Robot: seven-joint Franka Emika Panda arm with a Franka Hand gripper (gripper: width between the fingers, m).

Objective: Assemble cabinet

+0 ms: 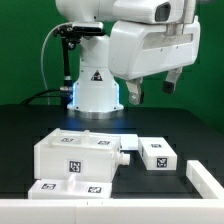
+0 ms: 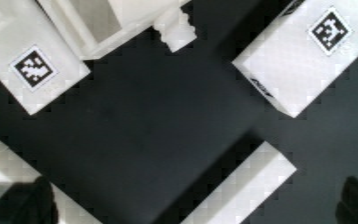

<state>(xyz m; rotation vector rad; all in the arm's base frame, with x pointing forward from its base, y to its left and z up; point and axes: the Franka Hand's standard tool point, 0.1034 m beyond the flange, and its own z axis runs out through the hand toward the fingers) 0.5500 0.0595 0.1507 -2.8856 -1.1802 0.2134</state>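
At the lower left of the exterior view a flat white panel (image 1: pixel 62 187) bearing square black-and-white tags lies on the matte black table (image 1: pixel 25 128), just in front of the cabinet's boxy, compartmented white plastic body (image 1: pixel 75 155). At centre, behind them, stands the smooth, rounded white robot base (image 1: pixel 95 85). To the right of the body sits a small tagged block (image 1: pixel 158 153), with another flat slab (image 1: pixel 205 178) at the lower right edge. In the upper right the gripper (image 1: pixel 152 88) hangs above the parts, its dark fingers spread wide apart and holding nothing.
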